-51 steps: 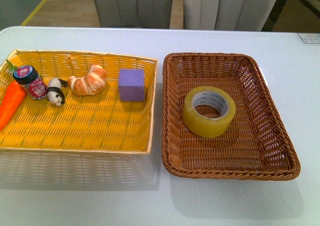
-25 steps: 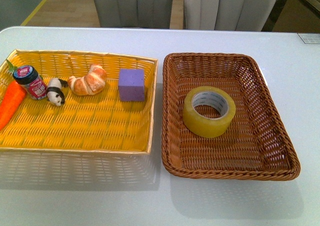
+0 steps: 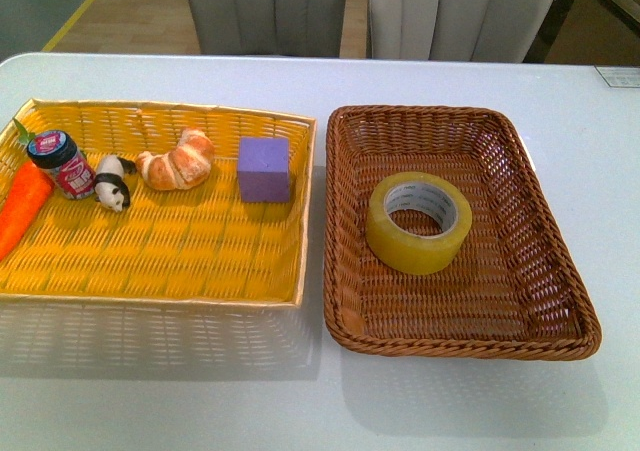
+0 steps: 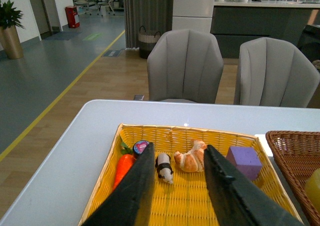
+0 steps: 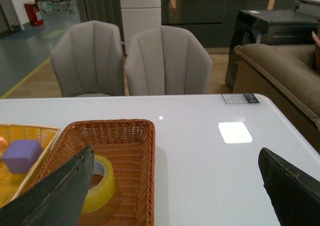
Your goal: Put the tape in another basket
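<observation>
The tape (image 3: 418, 221), a wide yellowish roll with a white core, lies flat in the middle of the brown wicker basket (image 3: 560, 271) at the right of the table. In the right wrist view the tape (image 5: 100, 191) shows partly behind one finger, inside the same basket (image 5: 135, 176). My right gripper (image 5: 175, 171) is open and empty, high above the table beside the basket. My left gripper (image 4: 177, 158) is open and empty above the yellow woven basket (image 4: 100, 186). Neither arm shows in the front view.
The yellow basket (image 3: 200, 271) at the left holds a carrot (image 3: 22, 206), a small jar (image 3: 60, 163), a panda figure (image 3: 112, 181), a croissant (image 3: 178, 159) and a purple block (image 3: 263, 168). Two grey chairs (image 3: 360, 11) stand behind the white table.
</observation>
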`<state>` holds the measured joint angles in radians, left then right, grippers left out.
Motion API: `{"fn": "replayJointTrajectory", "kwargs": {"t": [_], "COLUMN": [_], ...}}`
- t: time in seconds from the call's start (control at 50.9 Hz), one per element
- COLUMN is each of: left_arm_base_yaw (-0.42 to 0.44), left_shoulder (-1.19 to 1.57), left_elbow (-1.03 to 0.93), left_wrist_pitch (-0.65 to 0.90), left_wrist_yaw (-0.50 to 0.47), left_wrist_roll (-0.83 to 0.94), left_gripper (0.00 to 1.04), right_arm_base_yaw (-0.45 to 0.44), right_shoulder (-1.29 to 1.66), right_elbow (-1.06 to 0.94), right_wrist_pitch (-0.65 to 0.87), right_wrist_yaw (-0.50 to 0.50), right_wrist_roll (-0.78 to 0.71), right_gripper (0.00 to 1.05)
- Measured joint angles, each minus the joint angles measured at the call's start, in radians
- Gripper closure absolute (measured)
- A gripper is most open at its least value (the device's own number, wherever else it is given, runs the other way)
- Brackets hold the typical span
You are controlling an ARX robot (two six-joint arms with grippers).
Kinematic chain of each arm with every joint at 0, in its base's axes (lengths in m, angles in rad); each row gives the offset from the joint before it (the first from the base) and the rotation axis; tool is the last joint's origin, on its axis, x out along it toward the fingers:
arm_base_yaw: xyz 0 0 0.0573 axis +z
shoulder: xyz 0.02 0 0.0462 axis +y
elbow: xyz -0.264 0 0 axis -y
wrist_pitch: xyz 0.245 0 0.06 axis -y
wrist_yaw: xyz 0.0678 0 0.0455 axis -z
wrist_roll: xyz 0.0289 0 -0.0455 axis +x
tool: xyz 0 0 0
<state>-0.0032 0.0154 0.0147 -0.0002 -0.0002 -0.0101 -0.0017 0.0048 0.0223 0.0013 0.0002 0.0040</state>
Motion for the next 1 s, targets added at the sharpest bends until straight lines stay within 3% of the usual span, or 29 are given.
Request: {"fn": "replayJointTrajectory", "kwargs": {"t": [0.118,0.197,0.354,1.002], "left_arm_base_yaw": [0.000,0.000,0.000,0.000], "left_shoulder": [0.000,0.000,0.000,0.000], "left_elbow": [0.000,0.000,0.000,0.000], "left_wrist_pitch": [0.000,0.000,0.000,0.000], "left_wrist_yaw": [0.000,0.000,0.000,0.000], "left_wrist_roll": [0.000,0.000,0.002,0.002], "left_gripper": [0.50,0.31,0.07,0.09], "right_arm_base_yaw": [0.000,0.000,0.000,0.000], "right_shoulder": [0.000,0.000,0.000,0.000], "right_elbow": [0.000,0.000,0.000,0.000], "right_wrist_pitch": [0.000,0.000,0.000,0.000], "right_wrist_yaw": [0.000,0.000,0.000,0.000], "right_wrist_roll": [0.000,0.000,0.000,0.000], "right_gripper": [0.09,0.09,0.09,0.09]}}
